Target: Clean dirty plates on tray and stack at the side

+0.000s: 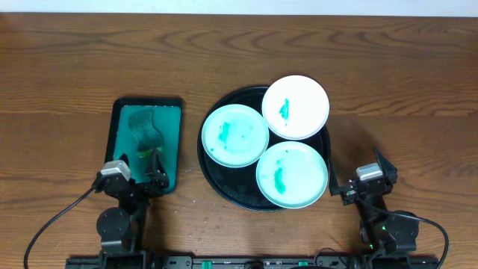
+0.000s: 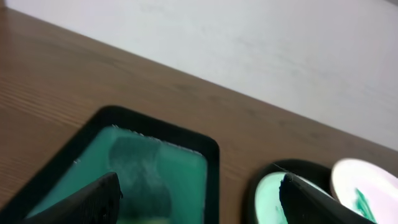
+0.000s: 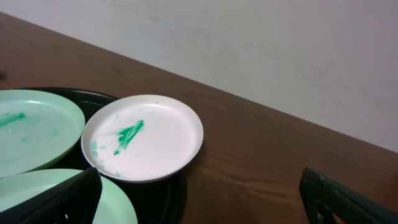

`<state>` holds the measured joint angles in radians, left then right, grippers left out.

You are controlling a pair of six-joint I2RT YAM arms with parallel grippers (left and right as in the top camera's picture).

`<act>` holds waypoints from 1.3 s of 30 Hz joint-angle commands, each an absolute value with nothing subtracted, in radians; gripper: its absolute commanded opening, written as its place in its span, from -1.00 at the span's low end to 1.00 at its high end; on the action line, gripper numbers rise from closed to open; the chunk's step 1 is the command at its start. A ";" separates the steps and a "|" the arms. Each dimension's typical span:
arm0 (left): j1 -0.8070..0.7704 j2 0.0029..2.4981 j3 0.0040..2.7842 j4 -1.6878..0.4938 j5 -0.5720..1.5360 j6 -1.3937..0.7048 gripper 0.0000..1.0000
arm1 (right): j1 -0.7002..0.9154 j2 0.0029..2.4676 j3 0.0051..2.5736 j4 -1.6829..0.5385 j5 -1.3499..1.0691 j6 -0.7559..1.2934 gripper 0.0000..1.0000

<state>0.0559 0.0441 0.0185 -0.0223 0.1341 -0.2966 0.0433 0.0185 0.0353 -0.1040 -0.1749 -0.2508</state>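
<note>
Three dirty plates lie on the round black tray [image 1: 221, 181]. A pale-mint plate [image 1: 235, 135] is at the left, a white plate [image 1: 296, 107] with a green smear at the back right, and a mint plate [image 1: 292, 174] at the front. My left gripper [image 1: 140, 178] is open and empty over the near end of the green rectangular tray [image 1: 173, 142]. My right gripper [image 1: 362, 181] is open and empty, right of the black tray. The right wrist view shows the white plate [image 3: 149, 137] ahead between the open fingers [image 3: 199, 199]. The left wrist fingers [image 2: 199, 205] are also apart.
The green rectangular tray [image 2: 186, 171] has a black rim and holds a wavy sponge with a dark green top and a yellow-green edge [image 1: 143, 155]. Bare wooden table surrounds both trays. A pale wall stands beyond the far edge. Cables run from both arm bases.
</note>
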 commanded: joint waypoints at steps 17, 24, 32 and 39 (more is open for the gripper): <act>0.052 1.042 0.778 -0.619 0.315 -0.379 0.64 | 0.028 0.022 0.024 -0.101 -0.165 -0.263 0.98; 0.053 1.320 1.086 -1.036 0.314 -0.349 0.64 | 0.028 0.022 0.024 -0.101 -0.165 -0.263 0.98; 0.053 1.338 1.089 -1.117 0.313 -0.346 0.64 | 0.028 0.022 0.024 -0.101 -0.165 -0.263 0.98; 0.053 1.338 1.089 -1.113 0.302 -0.307 0.64 | 0.028 0.022 0.024 -0.101 -0.165 -0.263 0.99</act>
